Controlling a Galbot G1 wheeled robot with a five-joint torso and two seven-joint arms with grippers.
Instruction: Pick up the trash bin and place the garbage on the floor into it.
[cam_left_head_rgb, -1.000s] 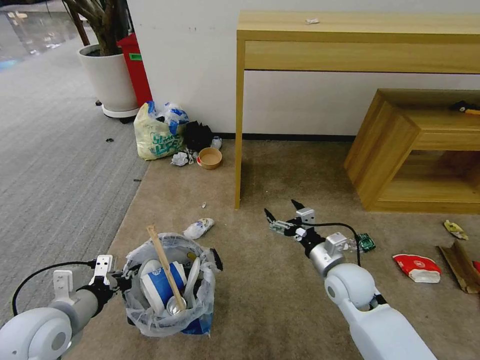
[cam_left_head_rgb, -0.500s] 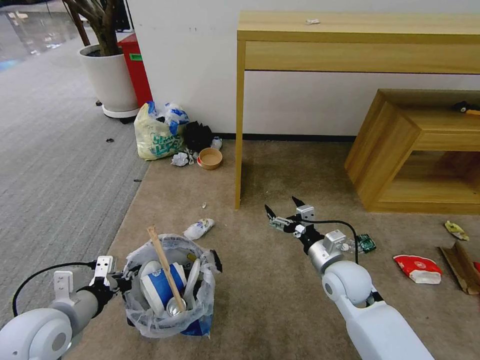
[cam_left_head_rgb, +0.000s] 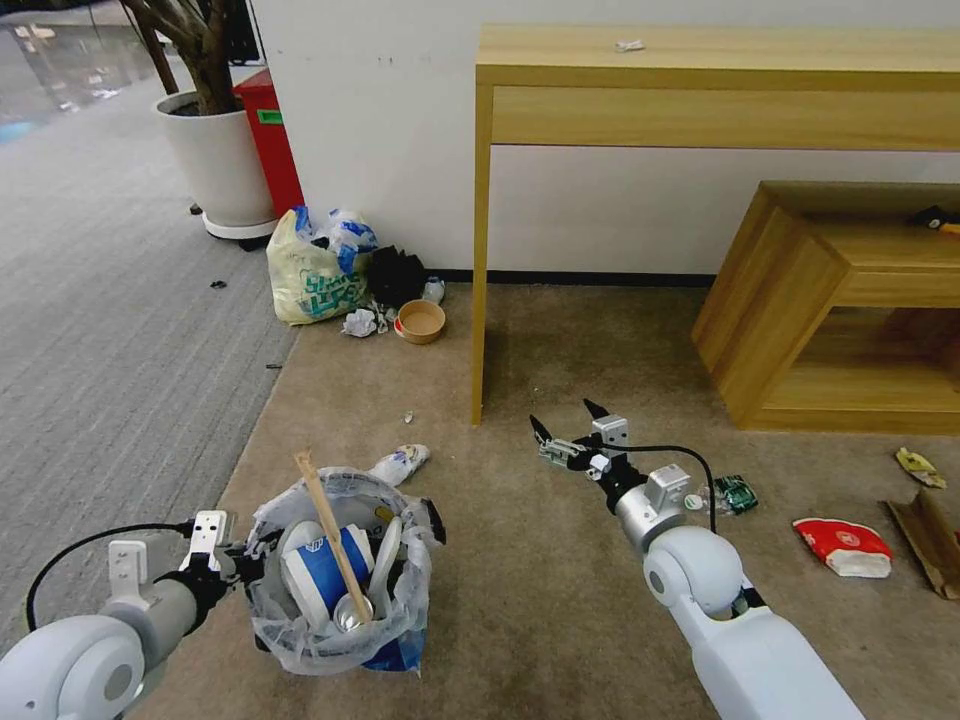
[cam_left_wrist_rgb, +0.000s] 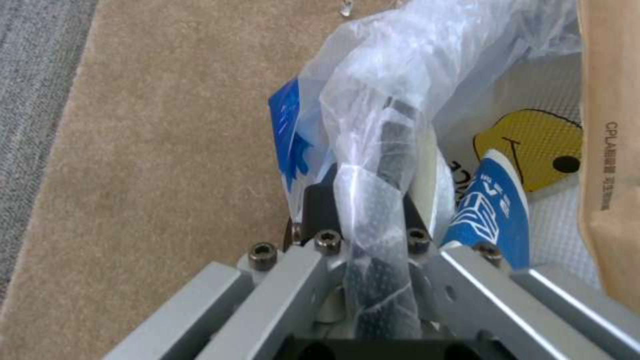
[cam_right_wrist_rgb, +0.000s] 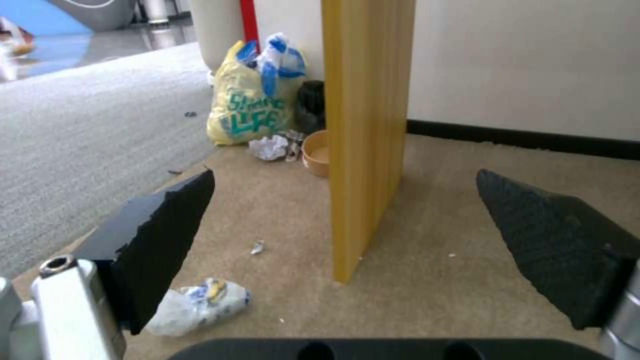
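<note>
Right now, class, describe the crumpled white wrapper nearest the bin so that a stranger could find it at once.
Start at the tall wooden table against the wall and follow its front left leg down to the beige carpet. Left of that leg's foot, just beyond the trash bin clamped in the left gripper, lies the crumpled white wrapper. Unlike the paper ball near the yellow bag, it is elongated, with blue print.

Both arms are glossy white with rounded ball-like joints, each narrowing to a grey metal wrist cylinder. The left gripper, at the lower left of the head view, has brushed aluminium linkage bars fastened with dark hex-socket screws, and a thin black cable loops back from it. The right gripper, near the frame's middle, carries black, rough-textured, wedge-shaped fingertips on silver brackets, with a black cable arching over its wrist.
</note>
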